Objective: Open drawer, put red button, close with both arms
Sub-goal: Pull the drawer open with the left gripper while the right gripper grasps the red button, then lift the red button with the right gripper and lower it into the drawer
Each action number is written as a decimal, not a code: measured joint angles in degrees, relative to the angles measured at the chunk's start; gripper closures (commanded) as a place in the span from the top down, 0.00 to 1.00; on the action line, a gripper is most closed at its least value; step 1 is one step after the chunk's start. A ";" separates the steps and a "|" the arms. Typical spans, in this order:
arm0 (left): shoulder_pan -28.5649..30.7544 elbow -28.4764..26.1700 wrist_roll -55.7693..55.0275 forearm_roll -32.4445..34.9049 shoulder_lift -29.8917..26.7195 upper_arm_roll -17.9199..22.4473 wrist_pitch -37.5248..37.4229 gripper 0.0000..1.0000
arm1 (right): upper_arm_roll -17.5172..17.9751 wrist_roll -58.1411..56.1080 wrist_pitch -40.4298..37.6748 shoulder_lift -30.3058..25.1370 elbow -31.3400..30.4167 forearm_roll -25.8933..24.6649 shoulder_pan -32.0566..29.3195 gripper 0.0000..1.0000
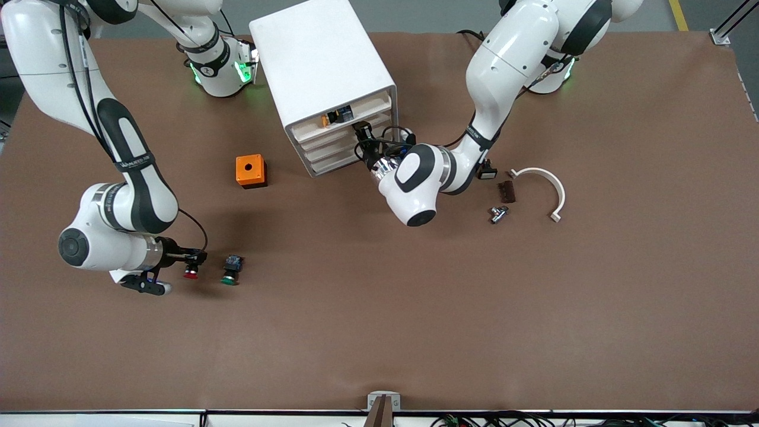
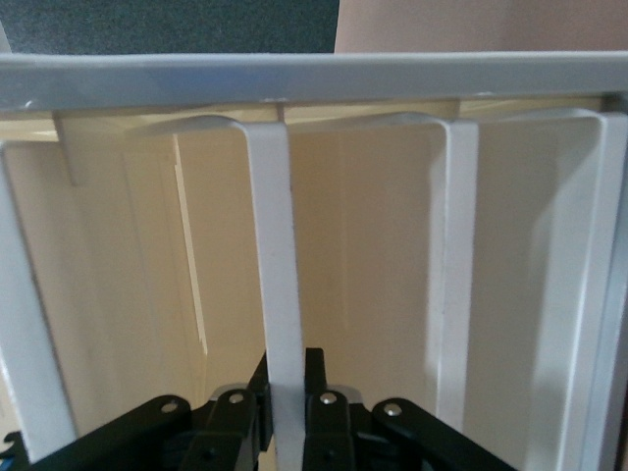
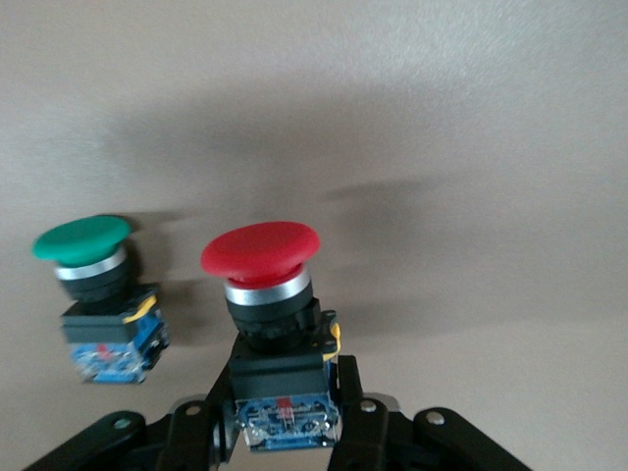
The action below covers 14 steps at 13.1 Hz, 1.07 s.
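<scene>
The white cabinet [image 1: 320, 65] stands near the robots' bases, its four drawers stacked at the front. My left gripper [image 1: 362, 135] [image 2: 287, 378] is at the upper drawers, shut on the thin white front lip of one drawer [image 2: 275, 245]; I cannot tell which one. My right gripper [image 1: 194, 258] [image 3: 287, 381] is at the right arm's end of the table, shut on the black-and-blue body of the red button [image 1: 191, 273] [image 3: 260, 250], lifted clear of the tabletop. The green-capped twin [image 1: 231, 270] [image 3: 83, 240] lies on its side on the table near it.
An orange box with a hole [image 1: 250, 171] sits beside the cabinet. Toward the left arm's end lie a white curved piece [image 1: 548, 185], a small brown block [image 1: 506, 191], a metal part [image 1: 498, 213] and a small black part [image 1: 487, 172]. Small orange and blue things [image 1: 335, 115] show in the cabinet's top slot.
</scene>
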 measured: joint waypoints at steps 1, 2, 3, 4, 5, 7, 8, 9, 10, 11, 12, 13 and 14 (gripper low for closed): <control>0.46 0.11 -0.02 0.00 0.00 0.26 -0.03 0.00 | 0.02 0.48 -1.25 -1.10 0.57 0.12 0.01 0.00; 1.35 0.28 -0.02 0.00 0.00 0.44 -0.10 0.00 | 0.10 2.09 -2.90 -2.49 0.92 0.29 0.08 0.00; 2.54 0.51 0.01 0.00 0.00 0.55 -0.14 0.00 | 0.27 4.91 -5.05 -4.03 1.10 0.44 0.49 0.00; 3.93 0.80 0.16 0.00 0.00 0.62 -0.14 0.01 | 0.44 8.57 -7.05 -5.57 1.15 0.52 1.43 0.00; 5.31 1.11 0.31 0.00 0.01 0.68 -0.13 0.01 | 0.58 13.00 -8.98 -7.03 1.16 0.68 2.85 0.01; 6.91 1.59 0.74 0.02 0.03 1.02 -0.09 0.08 | 0.71 21.97 -12.59 -9.71 1.20 2.13 6.29 0.01; 6.99 1.84 1.04 0.02 0.03 1.61 -0.09 0.18 | 0.76 26.42 -14.39 -11.13 1.21 3.25 7.92 0.01; 6.99 2.14 1.14 0.01 0.03 1.97 -0.10 0.32 | 0.79 30.94 -16.01 -12.61 1.21 4.31 9.36 0.01; 7.02 2.45 1.36 0.01 0.03 2.23 0.20 0.54 | 0.82 35.36 -17.44 -14.00 1.20 5.14 10.62 0.01; 7.19 2.74 1.62 0.01 0.03 2.55 0.28 1.00 | 0.84 39.76 -18.36 -15.19 1.18 5.97 11.92 0.01; 7.49 2.98 1.77 0.01 0.03 2.71 0.28 0.99 | 0.87 44.24 -18.76 -16.08 1.17 6.67 13.37 0.01; 7.77 3.21 1.82 0.01 0.03 2.74 0.28 0.99 | 0.90 48.99 -18.81 -16.84 1.15 7.05 15.15 0.01; 7.90 3.58 1.84 0.01 0.03 2.88 0.28 0.99 | 0.94 53.45 -18.81 -17.38 1.14 7.30 17.11 0.01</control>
